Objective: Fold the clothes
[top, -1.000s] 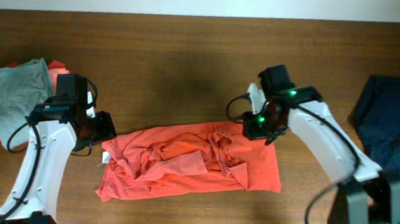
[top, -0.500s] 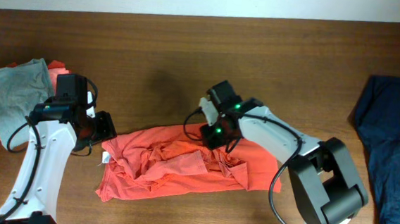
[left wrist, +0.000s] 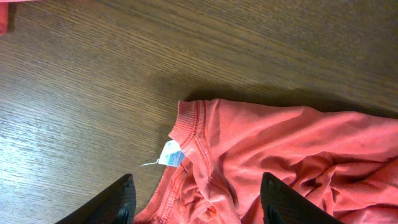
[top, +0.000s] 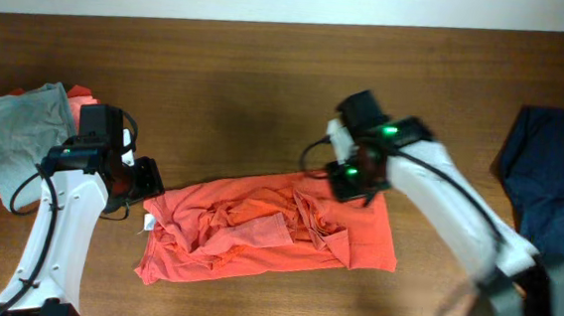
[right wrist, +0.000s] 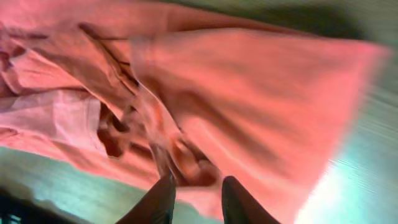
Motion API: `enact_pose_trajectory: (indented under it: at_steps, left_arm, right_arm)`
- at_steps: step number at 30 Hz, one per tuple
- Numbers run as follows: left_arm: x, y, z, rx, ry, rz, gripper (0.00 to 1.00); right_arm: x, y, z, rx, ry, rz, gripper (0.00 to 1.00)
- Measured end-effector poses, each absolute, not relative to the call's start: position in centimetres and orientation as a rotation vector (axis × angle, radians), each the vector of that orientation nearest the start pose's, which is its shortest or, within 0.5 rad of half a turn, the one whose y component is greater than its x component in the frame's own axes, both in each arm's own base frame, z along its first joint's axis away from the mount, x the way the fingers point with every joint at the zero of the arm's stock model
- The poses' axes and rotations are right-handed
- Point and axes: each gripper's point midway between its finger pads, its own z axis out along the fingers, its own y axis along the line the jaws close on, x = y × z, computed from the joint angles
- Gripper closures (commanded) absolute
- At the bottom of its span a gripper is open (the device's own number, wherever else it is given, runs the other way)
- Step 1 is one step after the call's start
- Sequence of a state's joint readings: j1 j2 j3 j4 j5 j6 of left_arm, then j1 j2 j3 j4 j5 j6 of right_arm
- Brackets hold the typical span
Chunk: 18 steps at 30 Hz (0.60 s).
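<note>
Crumpled orange-red T-shirt (top: 267, 232) on the wooden surface (top: 266, 97), left pincer (left wrist: 198, 180) spread wide just over its corner with the white label (left wrist: 169, 154), right pincer (right wrist: 197, 180) at the opposite end – blurred – fingers narrowly apart above creased cloth, gripping nothing.

The left arm (top: 53, 232) rises from the near left edge, its white link leaning slightly rightward up to a black wrist block. There it bends, and the left hand (top: 146, 180) points almost straight down, held low. In the left wrist view its two dark fingers (left wrist: 118, 202) stand wide apart.

The right arm (top: 448, 205) reaches from the near right corner in a long white diagonal toward the middle, with green lights (top: 383, 131) glowing on its black wrist. The right hand (top: 353, 180) points down and slightly leftward. In the blurred right wrist view its fingers (right wrist: 163, 198) sit close together with a narrow gap; whether they pinch anything is unclear.
</note>
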State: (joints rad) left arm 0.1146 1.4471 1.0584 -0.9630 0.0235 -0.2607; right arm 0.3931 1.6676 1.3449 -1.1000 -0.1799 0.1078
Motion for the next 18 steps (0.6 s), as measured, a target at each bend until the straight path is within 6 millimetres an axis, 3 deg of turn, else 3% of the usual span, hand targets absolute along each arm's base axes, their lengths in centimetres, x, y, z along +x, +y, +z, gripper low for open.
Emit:
enact_pose_trajectory:
  at_steps: [2, 5, 18]
  left_arm:
    - [28.9, 2.9, 9.8, -0.542, 2.874, -0.058, 0.36]
    - [28.9, 2.9, 9.8, -0.542, 2.874, -0.058, 0.36]
    - [28.9, 2.9, 9.8, -0.541, 2.875, -0.058, 0.36]
  right_arm:
    - [29.3, 13.8, 13.6, -0.394, 2.969, 0.285, 0.69]
    - [28.4, 12.3, 13.8, -0.337, 3.008, 0.246, 0.69]
    - [24.8, 12.1, 4.7, -0.277, 3.111, 0.314, 0.69]
